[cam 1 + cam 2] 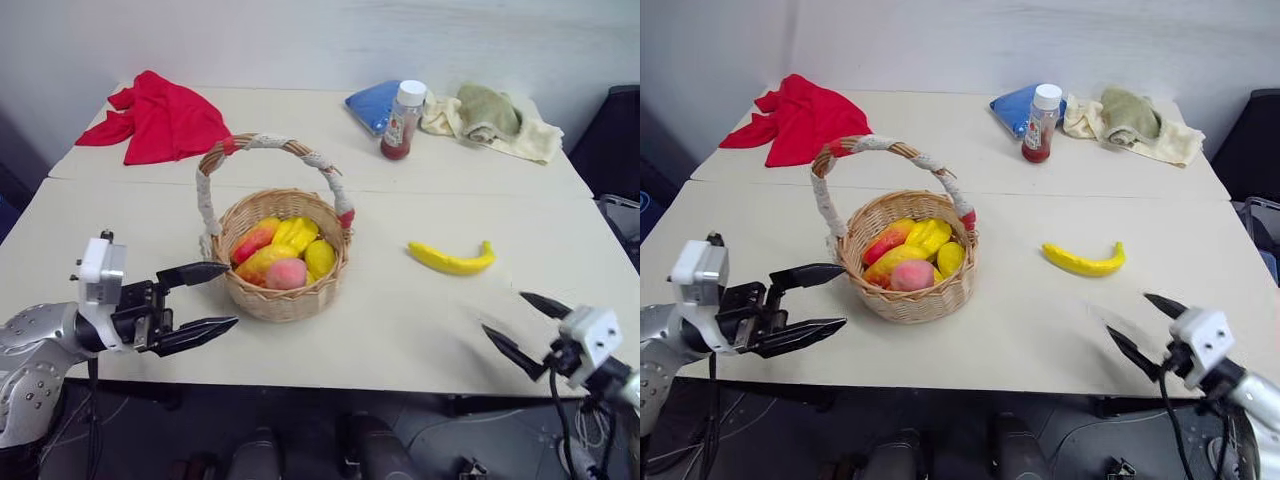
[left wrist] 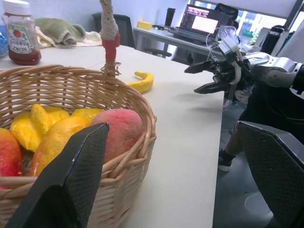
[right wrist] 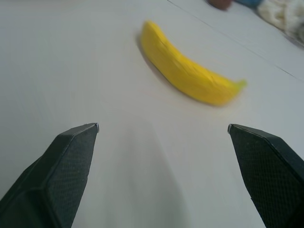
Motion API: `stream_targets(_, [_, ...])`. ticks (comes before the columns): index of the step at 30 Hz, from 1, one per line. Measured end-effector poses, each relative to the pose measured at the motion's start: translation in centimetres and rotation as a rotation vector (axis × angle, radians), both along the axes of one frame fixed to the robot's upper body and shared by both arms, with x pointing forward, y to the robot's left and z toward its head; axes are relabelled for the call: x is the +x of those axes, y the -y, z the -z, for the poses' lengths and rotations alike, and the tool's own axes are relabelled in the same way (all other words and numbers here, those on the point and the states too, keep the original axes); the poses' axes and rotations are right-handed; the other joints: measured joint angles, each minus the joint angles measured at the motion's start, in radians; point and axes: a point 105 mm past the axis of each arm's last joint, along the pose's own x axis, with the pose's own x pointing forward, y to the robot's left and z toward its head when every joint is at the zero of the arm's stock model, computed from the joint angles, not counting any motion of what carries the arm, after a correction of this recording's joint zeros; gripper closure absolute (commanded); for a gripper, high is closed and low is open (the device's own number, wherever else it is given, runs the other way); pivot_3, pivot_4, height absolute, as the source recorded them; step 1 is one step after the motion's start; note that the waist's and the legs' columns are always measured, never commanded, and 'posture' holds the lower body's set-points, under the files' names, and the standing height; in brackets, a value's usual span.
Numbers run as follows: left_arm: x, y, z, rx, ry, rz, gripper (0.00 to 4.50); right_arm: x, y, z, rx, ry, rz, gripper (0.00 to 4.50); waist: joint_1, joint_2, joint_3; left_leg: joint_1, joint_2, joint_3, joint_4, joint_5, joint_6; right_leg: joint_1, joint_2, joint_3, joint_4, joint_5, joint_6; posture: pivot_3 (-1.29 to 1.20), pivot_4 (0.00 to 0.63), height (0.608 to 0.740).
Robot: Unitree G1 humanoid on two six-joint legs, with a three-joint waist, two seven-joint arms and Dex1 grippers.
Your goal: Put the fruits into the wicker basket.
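You had the right gripper (image 1: 528, 327) empty with jaws spread wide, low at the table's (image 1: 400, 340) near edge; the banana (image 1: 452, 260) lay ahead of it, well apart, on bare tabletop. To do this step well, you needed to bring the fingers down across the banana's middle, one on each side of the curve, then close. Your left gripper (image 1: 208, 298) was also spread and empty, just beside the wicker basket (image 1: 283, 300), which already held the mango (image 1: 257, 240), peach (image 1: 286, 273) and yellow pieces. Hard to tell: how many yellow fruits sat in the basket, they overlapped. Ketchup bottle (image 1: 403, 120) stayed out of it.
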Motion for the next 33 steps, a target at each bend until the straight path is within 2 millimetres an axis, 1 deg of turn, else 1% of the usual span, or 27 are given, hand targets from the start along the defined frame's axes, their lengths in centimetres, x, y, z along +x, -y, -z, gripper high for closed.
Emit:
stream_targets(1, [0.1, -0.2, 0.1, 0.012, 0.000, -0.006, 0.00, 0.2, 0.3, -0.2, 0.018, 0.007, 0.026, 0.03, -0.003, 0.000, 0.000, 0.001, 0.000, 0.000, 0.000, 0.000, 0.000, 0.000, 0.002, 0.003, 0.000, 0.001, -0.001, 0.00, 0.150, 0.740])
stream_targets(3, [0.4, -0.7, 0.5, 0.027, -0.011, -0.025, 0.00, 1.3, -0.1, -1.1, 0.050, 0.015, 0.024, 0.03, -0.009, 0.001, 0.000, 0.001, 0.000, -0.002, 0.001, 0.001, 0.000, 0.001, 0.006, 0.007, -0.003, 0.003, -0.007, 0.00, 0.150, 0.740])
stream_targets(4, [0.4, -0.7, 0.6, 0.031, -0.011, -0.025, 0.00, 1.9, -0.6, -1.7, 0.044, 0.017, -0.003, 0.03, -0.011, 0.001, 0.001, 0.001, 0.000, -0.002, 0.001, 0.001, 0.000, 0.001, 0.007, 0.008, -0.005, 0.004, -0.009, 0.00, 0.150, 0.740])
stream_targets(7, [0.6, -0.4, 0.5, 0.030, 0.002, -0.015, 0.00, 4.2, -3.1, -3.4, -0.023, -0.012, -0.133, 0.03, -0.012, 0.002, 0.001, 0.003, 0.000, -0.003, 0.001, 0.001, 0.001, -0.002, 0.008, 0.008, -0.005, 0.005, -0.008, 0.00, 0.150, 0.740])
stream_targets(8, [0.6, -0.4, 0.6, 0.029, -0.003, -0.014, 0.00, 5.1, -4.0, -3.8, -0.049, -0.026, -0.177, 0.03, -0.011, 0.001, 0.001, 0.003, 0.000, -0.003, 0.001, 0.001, 0.001, -0.002, 0.008, 0.008, -0.004, 0.008, -0.003, 0.00, 0.150, 0.740])
stream_targets(10, [0.7, -0.3, 0.9, 0.021, -0.032, -0.004, 0.00, 7.5, -5.7, -4.7, -0.098, -0.046, -0.259, 0.03, -0.013, 0.002, 0.001, 0.000, 0.000, -0.003, 0.000, 0.001, 0.000, -0.005, 0.009, 0.008, -0.005, 0.008, -0.003, 0.00, 0.150, 0.740])
stream_targets(11, [0.7, -0.3, 1.0, 0.016, -0.046, -0.002, 0.00, 8.6, -6.3, -4.9, -0.118, -0.071, -0.283, 0.03, -0.012, 0.002, 0.001, 0.000, 0.000, -0.003, 0.000, 0.001, 0.000, -0.005, 0.009, 0.008, -0.004, 0.008, -0.002, 0.00, 0.150, 0.740])
stream_targets(14, [0.7, -0.1, 1.2, 0.013, -0.064, 0.007, 0.00, 11.2, -6.8, -4.5, -0.175, -0.151, -0.290, 0.03, -0.007, 0.002, 0.001, -0.002, 0.000, -0.005, 0.000, 0.000, 0.000, -0.007, 0.009, 0.007, -0.004, 0.008, -0.002, 0.00, 0.150, 0.740])
stream_targets(16, [0.4, 0.2, 1.1, 0.012, -0.059, 0.022, 0.00, 12.8, -6.5, -4.1, -0.184, -0.206, -0.248, 0.03, 0.000, 0.002, 0.001, -0.005, -0.001, -0.004, -0.001, -0.001, 0.000, -0.010, 0.008, 0.008, -0.004, 0.008, -0.002, 0.00, 0.150, 0.740])
stream_targets(18, [0.0, 0.7, 1.1, 0.008, -0.048, 0.035, 0.00, 13.9, -6.1, -4.1, -0.166, -0.218, -0.210, 0.03, 0.008, 0.002, 0.001, -0.007, 0.000, -0.003, 0.000, -0.001, 0.000, -0.012, 0.007, 0.008, -0.004, 0.008, -0.002, 0.00, 0.150, 0.740])
stream_targets(19, [-0.3, 0.8, 1.2, 0.006, -0.043, 0.031, 0.00, 14.2, -6.3, -3.8, -0.176, -0.242, -0.220, 0.20, 0.010, 0.002, 0.001, -0.008, 0.000, -0.002, 0.000, -0.002, 0.000, -0.013, 0.007, 0.008, -0.005, 0.008, -0.002, 0.00, 0.150, 0.740])
stream_targets(21, [-0.9, 1.2, 1.5, -0.010, -0.037, 0.027, 0.00, 14.2, -6.6, -2.9, -0.188, -0.307, -0.256, 0.58, 0.013, 0.002, 0.001, -0.008, 0.000, -0.001, 0.000, -0.003, 0.001, -0.013, 0.007, 0.009, -0.005, 0.008, -0.001, 0.00, 0.150, 0.740])
stream_targets(22, [-1.0, 1.1, 1.6, -0.009, -0.042, 0.020, 0.00, 14.0, -6.7, -2.4, -0.188, -0.343, -0.275, 0.96, 0.015, 0.002, 0.001, -0.008, 0.000, -0.001, 0.001, -0.003, 0.001, -0.013, 0.007, 0.008, -0.005, 0.008, -0.001, 0.00, 0.150, 0.740])
stream_targets(24, [-1.0, 0.9, 1.6, -0.006, -0.038, 0.007, 0.00, 14.0, -6.8, -2.3, -0.183, -0.360, -0.289, 1.29, 0.016, 0.002, 0.001, -0.008, 0.000, -0.002, 0.002, -0.003, 0.001, -0.013, 0.007, 0.008, -0.005, 0.008, -0.001, 0.00, 0.150, 0.740])
stream_targets(25, [-1.0, 0.8, 1.5, -0.005, -0.035, 0.004, 0.00, 13.9, -6.8, -2.2, -0.181, -0.367, -0.293, 1.54, 0.016, 0.002, 0.001, -0.008, 0.000, -0.002, 0.002, -0.003, 0.001, -0.013, 0.007, 0.008, -0.004, 0.008, 0.000, 0.00, 0.150, 0.740])
stream_targets(26, [-0.9, 0.7, 1.5, 0.009, -0.024, -0.005, 0.00, 13.7, -7.3, -1.9, -0.176, -0.414, -0.343, 1.81, 0.014, 0.002, 0.001, -0.007, -0.001, -0.001, 0.002, -0.003, 0.001, -0.012, 0.007, 0.009, -0.004, 0.009, 0.000, 0.00, 0.150, 0.740])
stream_targets(29, [-0.7, 0.6, 1.2, 0.018, 0.000, -0.015, 0.00, 13.0, -8.2, -2.1, -0.129, -0.454, -0.434, 2.79, 0.012, 0.002, 0.001, -0.006, 0.000, 0.000, 0.003, -0.002, 0.002, -0.012, 0.008, 0.009, -0.003, 0.010, 0.000, 0.00, 0.150, 0.740])
stream_targets(30, [-0.6, 0.5, 1.1, 0.022, 0.005, -0.018, 0.00, 11.9, -9.2, -3.0, -0.044, -0.477, -0.520, 3.18, 0.013, 0.003, 0.002, -0.006, 0.000, -0.001, 0.003, -0.002, 0.002, -0.012, 0.008, 0.009, -0.002, 0.010, -0.001, 0.00, 0.150, 0.740])
stream_targets(31, [-0.6, 0.2, 1.0, 0.029, 0.007, -0.031, 0.00, 10.8, -10.5, -4.2, 0.022, -0.482, -0.612, 3.51, 0.011, 0.003, 0.002, -0.005, 0.000, -0.001, 0.002, -0.002, 0.002, -0.012, 0.008, 0.009, 0.000, 0.010, -0.001, 0.00, 0.150, 0.740])
stream_targets(33, [-0.6, -0.1, 0.7, 0.036, 0.021, -0.046, 0.00, 9.0, -12.2, -7.0, 0.082, -0.479, -0.739, 4.23, 0.011, 0.004, 0.002, -0.004, 0.000, -0.001, 0.002, -0.002, 0.001, -0.013, 0.008, 0.009, 0.003, 0.009, -0.001, 0.00, 0.150, 0.740])
